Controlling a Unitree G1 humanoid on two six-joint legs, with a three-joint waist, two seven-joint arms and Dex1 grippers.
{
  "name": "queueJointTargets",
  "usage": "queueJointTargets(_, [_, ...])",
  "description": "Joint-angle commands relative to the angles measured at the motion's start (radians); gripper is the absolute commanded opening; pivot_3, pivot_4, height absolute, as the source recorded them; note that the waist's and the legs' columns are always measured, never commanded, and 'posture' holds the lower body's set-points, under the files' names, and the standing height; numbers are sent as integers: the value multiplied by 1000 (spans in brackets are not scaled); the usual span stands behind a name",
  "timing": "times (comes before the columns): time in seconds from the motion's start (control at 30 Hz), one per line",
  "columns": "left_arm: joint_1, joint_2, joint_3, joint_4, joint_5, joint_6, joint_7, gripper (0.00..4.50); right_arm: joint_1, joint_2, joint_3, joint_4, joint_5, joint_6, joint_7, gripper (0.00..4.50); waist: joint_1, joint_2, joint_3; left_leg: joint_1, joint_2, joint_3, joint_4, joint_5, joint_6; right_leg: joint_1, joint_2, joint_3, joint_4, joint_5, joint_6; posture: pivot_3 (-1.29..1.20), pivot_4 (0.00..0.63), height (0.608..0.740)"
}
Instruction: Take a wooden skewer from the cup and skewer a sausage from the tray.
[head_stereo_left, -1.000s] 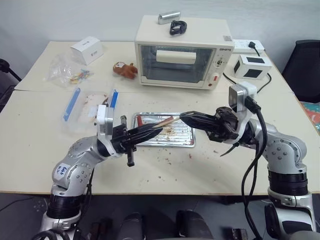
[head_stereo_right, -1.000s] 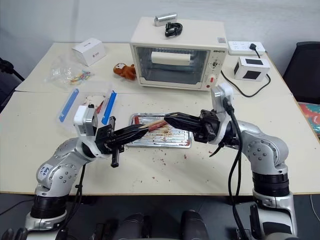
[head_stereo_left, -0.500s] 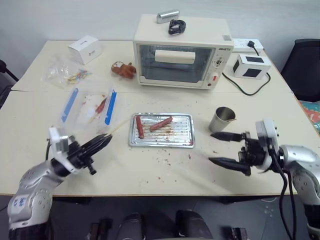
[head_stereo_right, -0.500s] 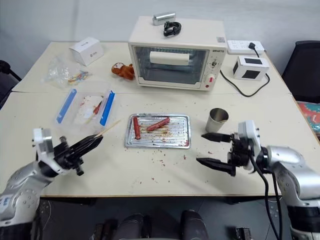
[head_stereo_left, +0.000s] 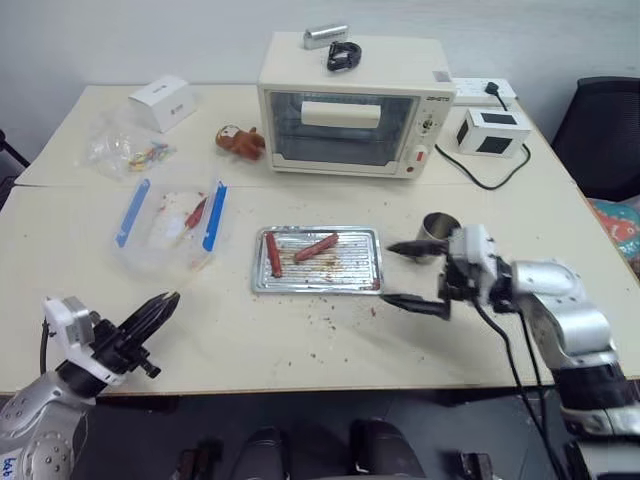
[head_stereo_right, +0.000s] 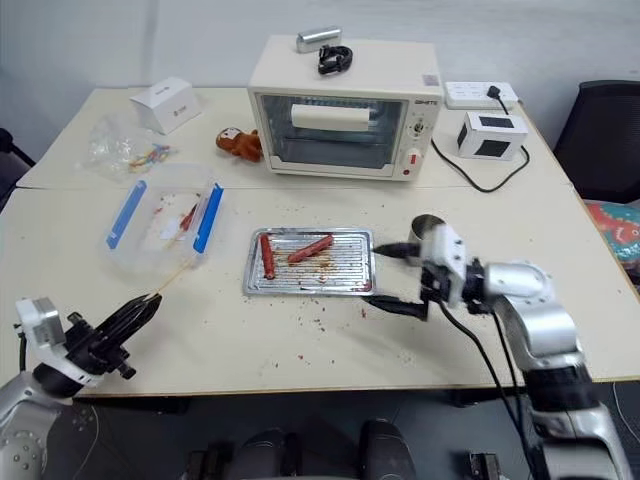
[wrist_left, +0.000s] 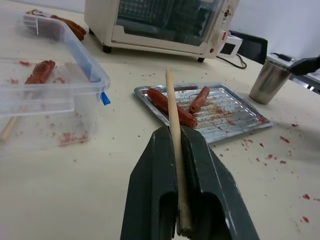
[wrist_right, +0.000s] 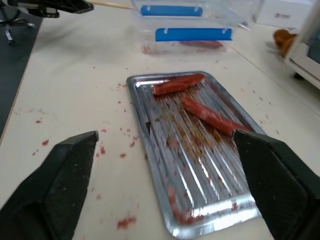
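Gripping the wooden skewer (wrist_left: 172, 117), the left tool (head_stereo_left: 160, 306) hovers by the counter's (head_stereo_left: 300, 340) front left edge. The right tool (head_stereo_left: 412, 276) gapes wide beside the tray (head_stereo_left: 365, 282), mid-counter. Two sausages lie there; the cup (head_stereo_left: 437, 232) stands nearby.

Tray (head_stereo_left: 366, 262) mid-table, two sausages (head_stereo_left: 316, 247) on it; cup (head_stereo_left: 437, 228) right; plastic box (head_stereo_left: 150, 238) left; oven (head_stereo_left: 348, 105) behind.
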Motion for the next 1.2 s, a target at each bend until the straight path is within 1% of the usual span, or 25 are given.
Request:
queueJointTargets(0.03, [-33, 8, -16, 2, 11, -19, 9, 0, -132, 56, 87, 131, -129, -9, -69, 4473, -2, 0, 0, 0, 0, 0, 0, 0, 0, 0, 0, -1, 1, 0, 0, 0, 150, 740])
queueJointTargets(0.17, [-61, -6, -58, 0, 22, -24, 14, 0, -356, 210, 201, 503, -264, -146, -77, 4473, -7, 0, 0, -2, 1, 2, 1, 1, 0, -1, 1, -6, 3, 0, 0, 0, 150, 740])
queueJointTargets(0.37, [-63, -16, -71, -7, 23, -35, 23, 0, -529, 319, 229, 844, -350, -332, -52, 4473, -16, 0, 0, -3, 2, 2, 1, 1, 0, -1, 2, -9, 3, 0, 0, 0, 150, 740])
queueJointTargets(0.53, [-51, -28, -80, -16, 25, -46, 30, 0, -603, 368, 223, 998, -384, -369, -24, 4473, -29, 0, 0, -3, 2, 2, 2, 1, 0, -1, 1, -9, 3, 0, 0, 0, 150, 740])
queueJointTargets(0.77, [-57, -22, -80, -9, 28, -49, 31, 0, -664, 392, 230, 1105, -442, -354, 14, 4473, -31, 0, 0, -3, 3, 2, 1, 2, 0, -1, 1, -9, 3, 0, 0, 0, 150, 740])
queueJointTargets(0.8, [-59, -20, -78, -7, 29, -50, 30, 0, -672, 396, 226, 1111, -447, -347, 8, 4097, -31, 0, 0, -3, 3, 2, 1, 2, 0, -1, 1, -9, 3, 0, 0, 0, 150, 740])
queueJointTargets(0.83, [-61, -19, -77, -5, 30, -49, 30, 0, -677, 398, 225, 1113, -450, -342, 18, 3924, -31, 0, 0, -3, 4, 2, 1, 2, -1, -1, 1, -9, 3, 0, 0, 0, 150, 740])
queueJointTargets(0.97, [-63, -14, -80, -1, 38, -51, 26, 0, -679, 404, 215, 1106, -460, -343, 20, 2590, -32, 0, 0, -3, 4, 2, 1, 1, -1, -1, 1, -8, 3, 0, 0, 0, 150, 740])
queueJointTargets(1.2, [-60, -16, -85, 3, 41, -54, 23, 0, -657, 408, 214, 1091, -468, -341, 22, 2590, -32, 0, 0, -3, 4, 2, 1, 1, -1, -1, 1, -8, 3, 0, 0, 0, 150, 740])
